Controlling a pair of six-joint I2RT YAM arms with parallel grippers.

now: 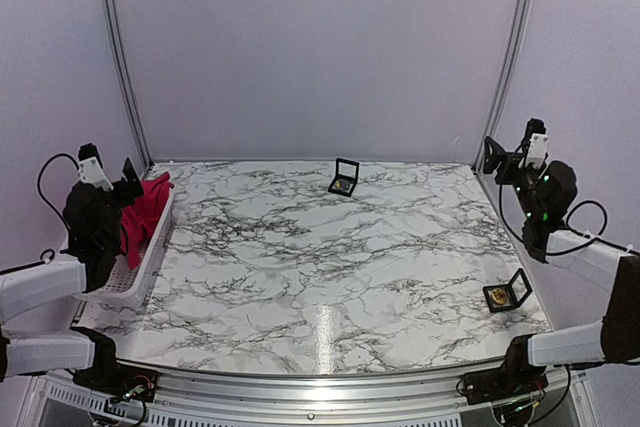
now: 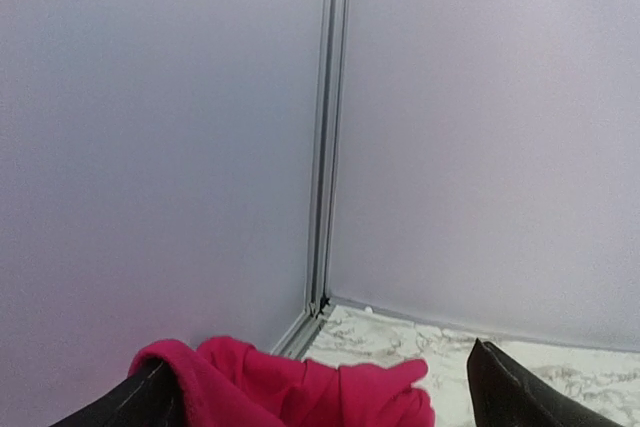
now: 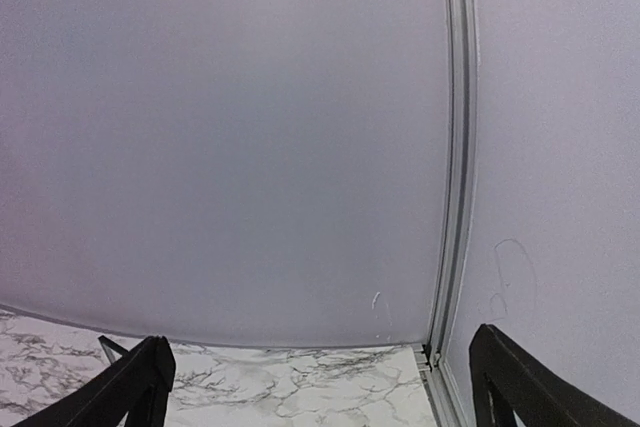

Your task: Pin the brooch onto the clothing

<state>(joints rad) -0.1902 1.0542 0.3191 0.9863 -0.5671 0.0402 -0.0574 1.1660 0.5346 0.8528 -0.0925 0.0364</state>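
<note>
The magenta-pink T-shirt [image 1: 148,205] lies bunched in a white basket [image 1: 140,269] at the table's left edge. It also shows in the left wrist view [image 2: 300,387], low between my fingers. My left gripper [image 1: 130,179] hovers over the basket's far end, and in its wrist view [image 2: 320,359] the jaws stand wide apart, not closed on the cloth. A gold brooch sits in an open black box [image 1: 345,180] at the back middle. A second gold brooch sits in a black box [image 1: 507,293] at the front right. My right gripper [image 1: 493,154] is raised at the right, open and empty [image 3: 322,337].
The white marble table [image 1: 320,257] is walled by pale panels at the back and sides. Metal corner posts stand at the back left [image 2: 325,197] and back right [image 3: 455,197]. The right arm's cable [image 1: 585,219] loops beside it.
</note>
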